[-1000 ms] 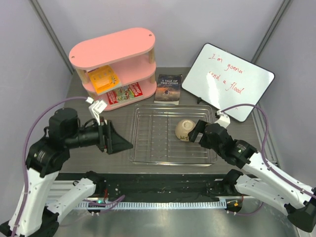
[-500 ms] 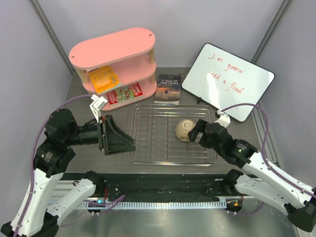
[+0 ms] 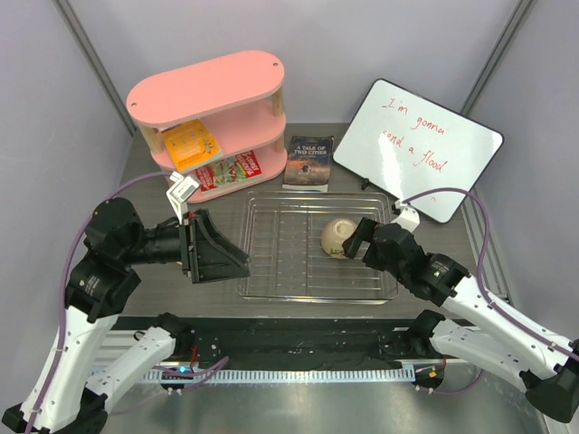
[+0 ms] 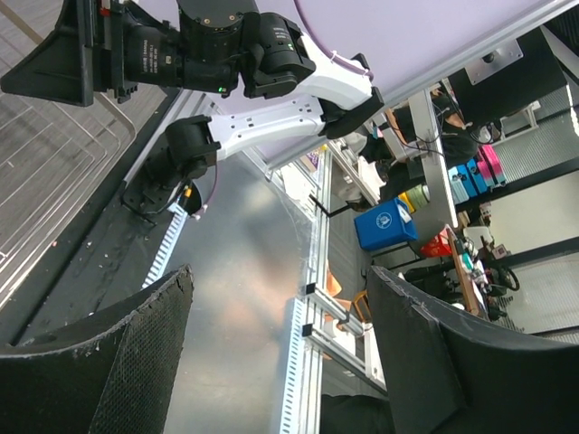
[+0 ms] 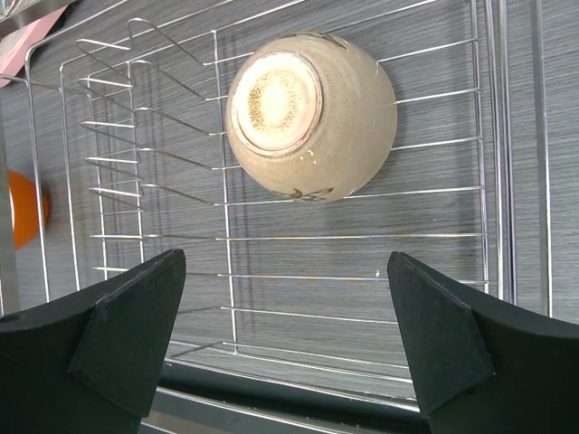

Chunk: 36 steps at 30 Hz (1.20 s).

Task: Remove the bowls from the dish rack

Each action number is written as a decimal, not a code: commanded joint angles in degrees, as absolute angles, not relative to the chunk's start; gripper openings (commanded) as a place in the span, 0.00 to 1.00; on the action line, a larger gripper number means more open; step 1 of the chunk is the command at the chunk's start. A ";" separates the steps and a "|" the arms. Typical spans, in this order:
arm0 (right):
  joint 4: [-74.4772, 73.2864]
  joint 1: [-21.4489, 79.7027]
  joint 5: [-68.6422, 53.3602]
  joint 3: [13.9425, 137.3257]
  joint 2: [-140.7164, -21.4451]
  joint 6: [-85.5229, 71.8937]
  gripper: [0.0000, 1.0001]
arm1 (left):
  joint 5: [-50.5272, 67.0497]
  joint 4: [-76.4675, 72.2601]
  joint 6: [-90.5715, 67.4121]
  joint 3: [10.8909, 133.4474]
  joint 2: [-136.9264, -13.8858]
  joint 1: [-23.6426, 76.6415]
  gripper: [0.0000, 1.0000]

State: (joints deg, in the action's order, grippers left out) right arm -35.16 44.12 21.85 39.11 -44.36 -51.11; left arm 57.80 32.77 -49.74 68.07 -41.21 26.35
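The silver wire dish rack (image 3: 298, 271) lies in the middle of the table. One beige-tan bowl (image 3: 336, 237) leans on its side at the rack's right part. In the right wrist view its round base (image 5: 312, 116) faces the camera. My right gripper (image 3: 355, 241) is open, just right of the bowl and apart from it, with nothing between its jaws (image 5: 289, 334). An orange bowl (image 5: 23, 210) shows outside the rack's left rim. My left gripper (image 3: 237, 260) is open and empty at the rack's left edge (image 4: 280, 353). The other bowls are out of view.
A pink oval shelf unit (image 3: 213, 117) stands at the back left. A book (image 3: 309, 163) lies behind the rack. A whiteboard (image 3: 418, 149) leans at the back right. The left wrist view looks past the table's near edge at the right arm (image 4: 262, 81).
My left gripper has swung a little right to the rack's left edge. My right gripper has stayed by the beige bowl. The bowl has not moved.
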 commanded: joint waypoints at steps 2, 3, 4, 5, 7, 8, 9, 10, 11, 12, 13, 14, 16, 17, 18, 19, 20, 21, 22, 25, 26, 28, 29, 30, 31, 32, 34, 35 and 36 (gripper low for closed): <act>-32.52 43.86 21.45 39.38 -44.21 -50.71 1.00 | 59.94 30.15 -50.98 67.85 -40.52 26.37 0.68; -32.43 43.77 21.36 39.38 -44.30 -50.71 1.00 | 60.29 30.23 -50.89 68.03 -40.52 26.37 0.65; -32.43 43.86 21.18 39.29 -44.30 -50.71 1.00 | 60.38 30.15 -50.80 68.11 -40.60 26.37 0.61; -32.34 43.86 21.18 39.20 -44.12 -50.71 1.00 | 60.38 30.15 -50.89 68.20 -40.61 26.37 0.54; -32.34 43.86 21.36 38.85 -43.86 -50.63 1.00 | 60.47 30.06 -50.98 68.73 -40.61 26.37 0.38; -32.08 43.86 21.44 38.67 -43.60 -50.71 1.00 | 60.47 29.97 -51.06 68.82 -40.69 26.37 0.25; -31.91 43.86 21.45 38.50 -43.42 -50.63 1.00 | 60.38 30.06 -51.06 68.64 -40.69 26.37 0.24; -31.73 43.86 21.36 38.32 -43.16 -50.63 1.00 | 60.38 30.06 -51.15 68.64 -40.69 26.37 0.20; -31.47 43.86 21.44 38.23 -43.07 -50.71 1.00 | 60.38 30.06 -51.15 68.56 -40.69 26.37 0.11; -31.55 43.86 21.36 38.23 -42.98 -50.63 1.00 | 60.21 30.06 -51.24 68.47 -40.69 26.37 0.06; -31.47 43.77 21.36 38.15 -42.98 -50.54 1.00 | 59.94 30.06 -51.33 68.29 -40.69 26.37 0.00; -31.46 43.86 21.27 38.06 -42.98 -50.54 1.00 | 59.85 30.06 -51.24 68.20 -40.69 26.37 0.00; -31.64 43.94 21.10 37.88 -42.89 -50.45 1.00 | 59.24 30.15 -51.15 67.77 -40.43 26.37 0.00; -31.64 43.95 21.09 37.71 -42.63 -50.54 1.00 | 59.06 30.15 -50.98 67.68 -40.34 26.37 0.00; -31.73 43.86 21.01 37.53 -42.45 -50.54 1.00 | 58.98 30.23 -50.89 67.59 -40.34 26.37 0.00; -31.64 43.94 21.09 37.18 -42.02 -50.54 1.00 | 58.97 30.23 -50.89 67.59 -40.43 26.37 0.00; -31.73 43.86 21.01 37.09 -41.84 -50.54 1.00 | 59.24 30.06 -50.89 67.67 -40.43 26.37 0.00; -31.82 43.86 21.01 37.00 -41.57 -50.54 1.00 | 59.15 30.06 -50.80 67.68 -40.43 26.37 0.00; -31.82 43.86 21.01 36.91 -41.31 -50.45 1.00 | 58.98 30.06 -50.71 67.76 -40.34 26.37 0.00; -31.82 43.86 20.83 36.83 -41.57 -50.45 1.00 | 58.71 30.06 -50.71 67.94 -40.17 26.37 0.00; -31.90 43.86 20.57 36.83 -41.66 -50.54 1.00 | 58.97 29.80 -50.80 67.85 -40.17 26.37 0.00; -31.82 43.86 20.39 36.83 -41.92 -50.54 1.00 | 59.59 28.92 -51.94 67.76 -40.25 26.37 0.42; -31.73 43.86 20.48 36.83 -41.92 -50.54 1.00 | 59.33 28.31 -52.12 67.85 -40.08 26.37 0.64; -31.73 43.86 20.39 36.83 -42.10 -50.62 1.00 | 59.50 27.43 -53.25 67.59 -39.90 26.37 0.78; -31.73 43.86 20.39 36.83 -42.01 -50.62 1.00 | 59.41 26.46 -54.04 67.41 -39.47 26.37 0.88; -31.82 43.86 20.39 36.83 -41.92 -50.54 1.00 | 59.41 23.84 -54.84 67.15 -39.20 26.37 0.91; -31.82 43.86 20.65 36.74 -41.92 -50.45 1.00 | 59.94 19.89 -59.03 65.49 -38.67 26.37 0.97; -31.82 43.86 20.57 36.74 -41.75 -50.54 1.00 | 60.20 16.30 -60.37 65.04 -38.32 26.37 0.99; -31.82 43.86 20.57 36.74 -41.66 -50.36 1.00 | 60.55 15.56 -60.99 64.78 -38.23 26.37 1.00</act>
State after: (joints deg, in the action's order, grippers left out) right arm -33.45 44.12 20.38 36.71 -42.04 -51.09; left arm 58.61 26.30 -54.92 66.17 -39.42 26.35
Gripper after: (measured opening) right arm 0.996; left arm 0.978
